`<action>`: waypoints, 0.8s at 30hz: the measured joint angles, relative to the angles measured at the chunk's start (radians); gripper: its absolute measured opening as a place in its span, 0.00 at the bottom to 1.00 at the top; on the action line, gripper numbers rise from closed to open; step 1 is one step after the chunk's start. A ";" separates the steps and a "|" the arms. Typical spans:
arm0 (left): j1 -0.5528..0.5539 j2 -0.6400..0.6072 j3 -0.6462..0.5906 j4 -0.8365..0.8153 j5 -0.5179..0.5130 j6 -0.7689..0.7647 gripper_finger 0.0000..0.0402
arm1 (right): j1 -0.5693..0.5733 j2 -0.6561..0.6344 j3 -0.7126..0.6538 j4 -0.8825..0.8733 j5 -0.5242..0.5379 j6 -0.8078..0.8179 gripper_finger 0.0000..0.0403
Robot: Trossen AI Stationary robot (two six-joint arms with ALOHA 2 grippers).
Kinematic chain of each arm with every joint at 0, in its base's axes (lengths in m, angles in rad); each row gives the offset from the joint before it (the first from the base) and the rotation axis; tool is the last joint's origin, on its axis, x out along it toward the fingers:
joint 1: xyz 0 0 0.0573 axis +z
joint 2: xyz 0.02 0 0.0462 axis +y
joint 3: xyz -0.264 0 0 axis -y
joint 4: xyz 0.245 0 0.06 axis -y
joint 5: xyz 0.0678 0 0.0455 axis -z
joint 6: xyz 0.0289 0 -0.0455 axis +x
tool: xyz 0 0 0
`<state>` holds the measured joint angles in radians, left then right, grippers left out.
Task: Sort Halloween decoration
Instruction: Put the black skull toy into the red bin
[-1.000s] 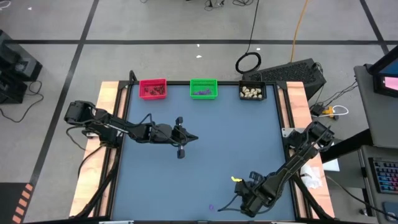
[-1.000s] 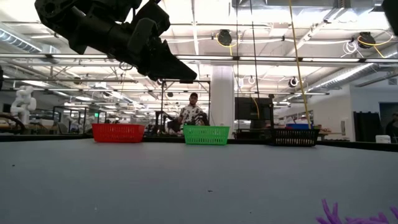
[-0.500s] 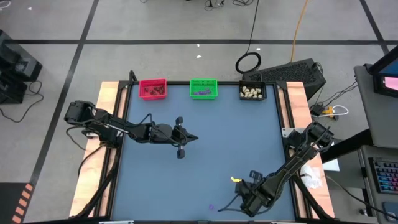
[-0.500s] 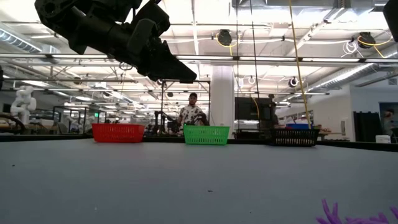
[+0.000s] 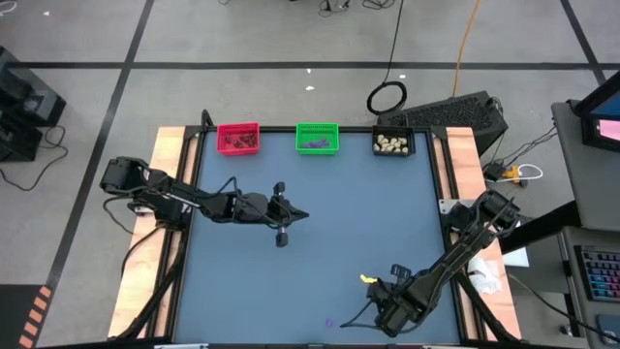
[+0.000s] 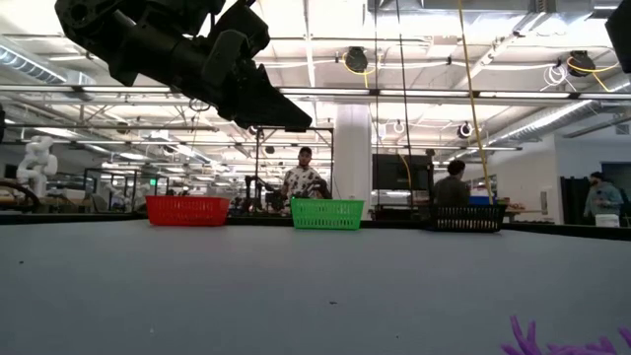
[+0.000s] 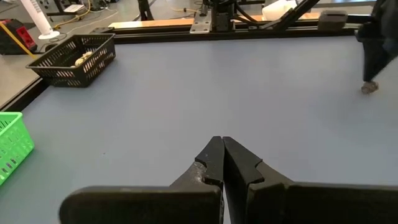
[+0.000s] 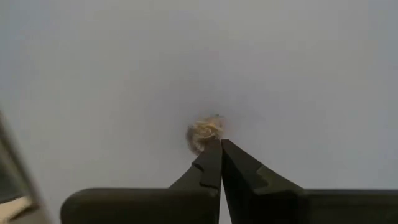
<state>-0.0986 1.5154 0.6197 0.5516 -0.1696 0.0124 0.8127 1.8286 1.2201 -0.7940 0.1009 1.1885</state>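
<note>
A purple bit [image 5: 329,323] is seen near the table's [image 5: 368,223] front edge, just beside the pinched-together right gripper [image 5: 366,317], far nearer than the closed left gripper [image 5: 302,215].

One camera looked straight down on the desk [image 5: 320,242]; another sat level with it; both caught the green bin [image 6: 326,214].

Blue-grey table [image 5: 368,213]: red bin [image 5: 238,138], green bin [image 5: 317,137], black bin [image 5: 393,143] along far edge.
</note>
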 joint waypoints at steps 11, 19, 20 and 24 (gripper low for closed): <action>0.000 0.000 0.000 0.000 0.000 0.000 0.00 | -0.007 -0.003 -0.001 -0.075 -0.024 0.000 0.00; 0.000 0.000 0.000 0.000 0.000 -0.001 0.00 | -0.009 -0.068 -0.001 -0.045 -0.053 0.127 0.02; 0.000 0.000 0.000 0.000 0.000 -0.001 0.00 | -0.007 -0.070 -0.001 -0.019 -0.051 0.140 0.04; 0.000 0.000 0.000 0.000 0.000 -0.001 0.00 | -0.004 -0.067 -0.001 0.056 -0.046 0.182 0.18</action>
<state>-0.0986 1.5154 0.6197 0.5518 -0.1696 0.0116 0.8089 1.7621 1.2195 -0.7377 0.0550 1.3702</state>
